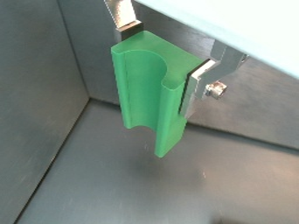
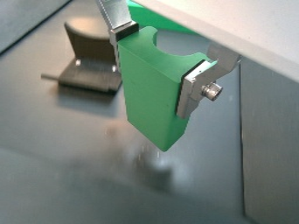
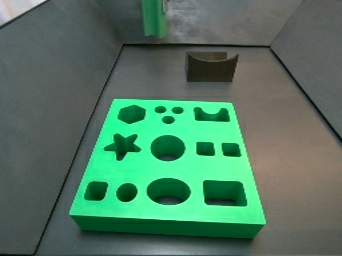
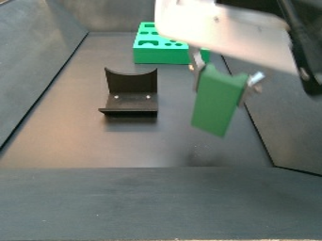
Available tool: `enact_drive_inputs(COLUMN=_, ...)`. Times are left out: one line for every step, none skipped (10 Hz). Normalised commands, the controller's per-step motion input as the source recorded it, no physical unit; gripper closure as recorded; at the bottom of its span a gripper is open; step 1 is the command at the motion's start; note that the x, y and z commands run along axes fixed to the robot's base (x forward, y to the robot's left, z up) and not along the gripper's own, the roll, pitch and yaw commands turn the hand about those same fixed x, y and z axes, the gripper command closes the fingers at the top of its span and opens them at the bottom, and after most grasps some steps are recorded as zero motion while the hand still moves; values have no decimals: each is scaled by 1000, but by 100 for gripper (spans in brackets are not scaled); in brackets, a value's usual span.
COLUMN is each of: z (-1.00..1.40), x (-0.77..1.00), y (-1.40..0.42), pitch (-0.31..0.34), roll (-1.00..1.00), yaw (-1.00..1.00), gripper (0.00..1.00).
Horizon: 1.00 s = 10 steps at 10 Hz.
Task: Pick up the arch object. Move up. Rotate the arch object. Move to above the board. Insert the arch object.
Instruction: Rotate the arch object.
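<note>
Okay, I've got the arch object (image 2: 158,87) clamped between the gripper (image 2: 162,54) fingers, hanging clear above the dark floor. Fixture (image 4: 128,91) sits just beside it; the board (image 3: 168,168) lies well apart, its cut-outs unfilled.

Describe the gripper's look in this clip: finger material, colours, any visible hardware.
The gripper has two flat silver metal finger plates. A silver bolt head protrudes from the side of one finger in both wrist views. In a side view the hand body above the fingers is a white housing with a black section beside it. No cables or markings are visible.
</note>
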Motion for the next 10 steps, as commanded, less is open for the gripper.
enact_drive_inputs(z=652, x=-27, y=-1000, pitch=-4, roll=57, yaw=23, gripper=100)
enact_drive_inputs(z=655, x=-27, y=-1000, pitch=11, roll=92, yaw=22, gripper=100)
enact_drive_inputs(z=652, x=-25, y=-1000, pitch=49, roll=115, yaw=25, gripper=100)
enact_drive_inputs(z=647, x=-23, y=-1000, pitch=81, roll=120, yaw=27, gripper=100)
enact_drive_inputs(z=637, x=-28, y=-1000, pitch=80, roll=103, yaw=26, gripper=100)
enact_drive_inputs(z=619, x=-34, y=-1000, pitch=63, roll=91, yaw=25, gripper=100)
enact_drive_inputs(z=575, x=-42, y=-1000, pitch=47, roll=89, yaw=21, gripper=100)
enact_drive_inputs(z=406, x=-38, y=-786, pitch=45, roll=96, yaw=22, gripper=100)
enact_drive_inputs(z=232, x=-29, y=-566, pitch=46, roll=100, yaw=24, gripper=100)
enact_drive_inputs(z=121, x=-11, y=-338, pitch=38, roll=99, yaw=24, gripper=100)
